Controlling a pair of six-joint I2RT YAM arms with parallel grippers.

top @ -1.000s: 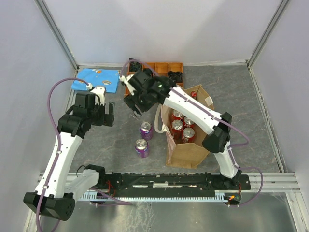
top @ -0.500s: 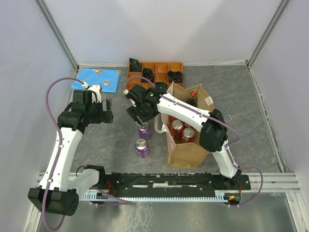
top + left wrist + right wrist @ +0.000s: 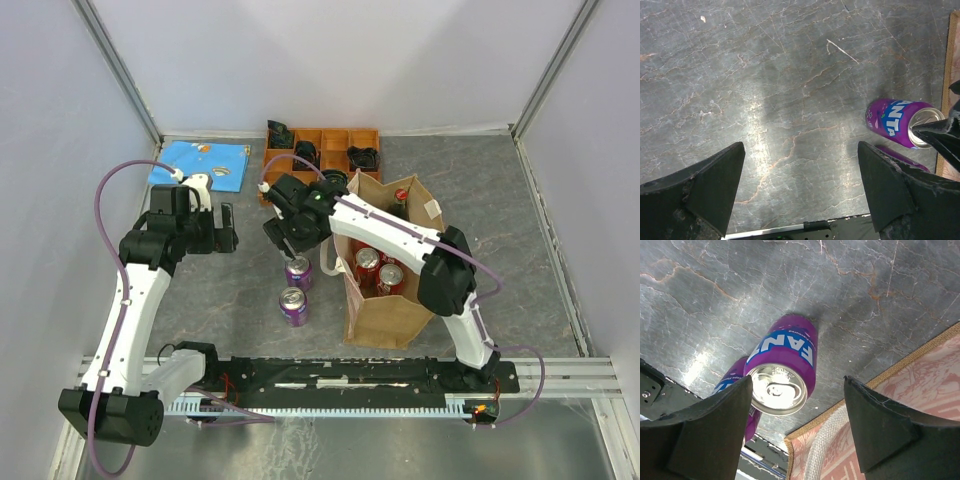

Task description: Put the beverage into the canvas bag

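The right arm (image 3: 390, 232) stretches leftward across the open mouth of the canvas bag (image 3: 385, 305). The right arm's jaws hang released over a purple Fanta can (image 3: 298, 271). That can stands upright on the bench (image 3: 220, 300), just left of the bag and outside it.

In the right wrist view, the can's silver top lies in the gap between the two dark fingers (image 3: 890, 430), lower than their tips. It sits close against the finger on the left of that view and well clear of the other. Nothing is pinched, and whether a fingertip touches the rim cannot be told.

A second purple can (image 3: 293, 306) stands upright just nearer the arm bases, apart from the first. The bag stands upright with several red cans (image 3: 378, 265) inside, and its whitish handle (image 3: 822, 450) hangs on the side facing the purple cans.

The left arm (image 3: 135, 300) is bent over bare bench to the left. The left arm's jaws are spread wide and hold nothing, and in the left wrist view the purple can lies off to the right, outside their gap.

An orange tray (image 3: 335, 137) and a blue cloth (image 3: 195, 160) lie at the far edge.
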